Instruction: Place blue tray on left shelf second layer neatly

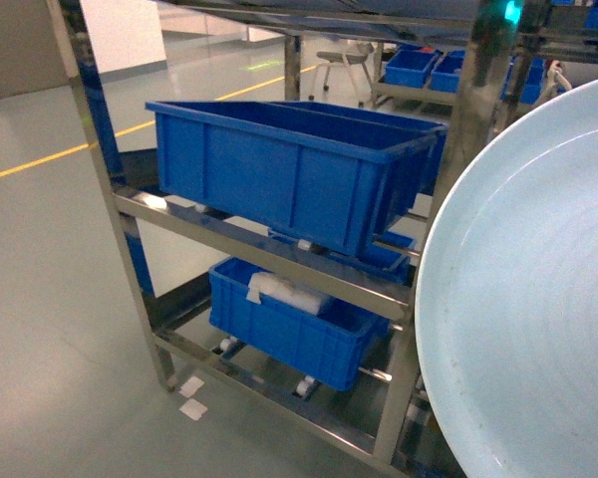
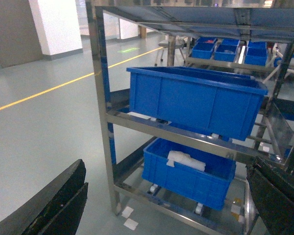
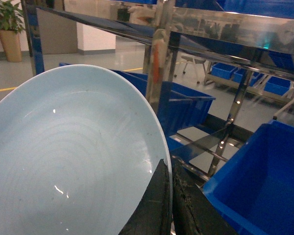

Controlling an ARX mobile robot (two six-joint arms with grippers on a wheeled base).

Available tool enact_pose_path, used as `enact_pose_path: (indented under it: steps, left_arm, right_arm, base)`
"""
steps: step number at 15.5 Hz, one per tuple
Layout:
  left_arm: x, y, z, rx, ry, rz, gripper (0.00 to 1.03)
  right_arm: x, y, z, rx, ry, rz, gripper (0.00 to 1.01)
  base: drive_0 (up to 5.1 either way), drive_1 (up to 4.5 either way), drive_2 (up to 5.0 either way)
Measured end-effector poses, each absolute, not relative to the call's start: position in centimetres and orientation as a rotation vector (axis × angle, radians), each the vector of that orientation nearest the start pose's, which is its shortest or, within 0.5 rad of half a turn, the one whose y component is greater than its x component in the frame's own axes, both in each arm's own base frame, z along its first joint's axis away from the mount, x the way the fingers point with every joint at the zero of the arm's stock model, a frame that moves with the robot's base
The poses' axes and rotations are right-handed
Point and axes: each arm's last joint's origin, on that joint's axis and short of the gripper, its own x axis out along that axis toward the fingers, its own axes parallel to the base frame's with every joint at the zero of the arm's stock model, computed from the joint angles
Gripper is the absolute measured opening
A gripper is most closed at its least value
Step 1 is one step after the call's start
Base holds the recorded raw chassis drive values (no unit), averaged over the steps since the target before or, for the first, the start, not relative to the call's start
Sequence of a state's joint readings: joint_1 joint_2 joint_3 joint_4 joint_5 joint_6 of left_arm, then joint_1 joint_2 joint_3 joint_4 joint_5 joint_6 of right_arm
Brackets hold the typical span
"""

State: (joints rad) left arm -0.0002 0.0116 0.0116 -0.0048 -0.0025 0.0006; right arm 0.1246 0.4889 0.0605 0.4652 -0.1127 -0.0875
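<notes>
right wrist view shows the pale sky-blue glossy plastic tray (image 3: 73, 156) pinched at its rim by the right gripper (image 3: 167, 205), carried tilted on edge, probably to clear the uprights of the shiny stainless-steel rack (image 1: 269, 261). a deep royal-blue ribbed crate (image 1: 294, 169) fills that tier. the left gripper (image 2: 161, 205) is held level, fingers spread, holding nothing.

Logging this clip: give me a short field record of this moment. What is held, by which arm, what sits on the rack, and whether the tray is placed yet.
held item: blue tray, tilted up on edge
holder: right gripper, fingers pinching the tray rim
left gripper: open, holding nothing
steel rack: several blue crates, upper and lower
lower crate contents: white wrapped item
tray placed: not yet, off the rack
</notes>
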Motion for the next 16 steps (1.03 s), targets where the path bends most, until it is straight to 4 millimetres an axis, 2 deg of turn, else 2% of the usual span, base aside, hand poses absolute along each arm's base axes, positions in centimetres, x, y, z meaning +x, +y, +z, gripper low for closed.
enact_pose_path:
  steps: [16]
  left_arm:
    - [9.77, 0.00, 16.61, 0.001, 0.005, 0.002, 0.98]
  right_arm:
    - [12.97, 1.95, 18.40, -0.087, -0.048, 0.235, 0.02]
  base:
    - [-1.6, -1.61, -1.6]
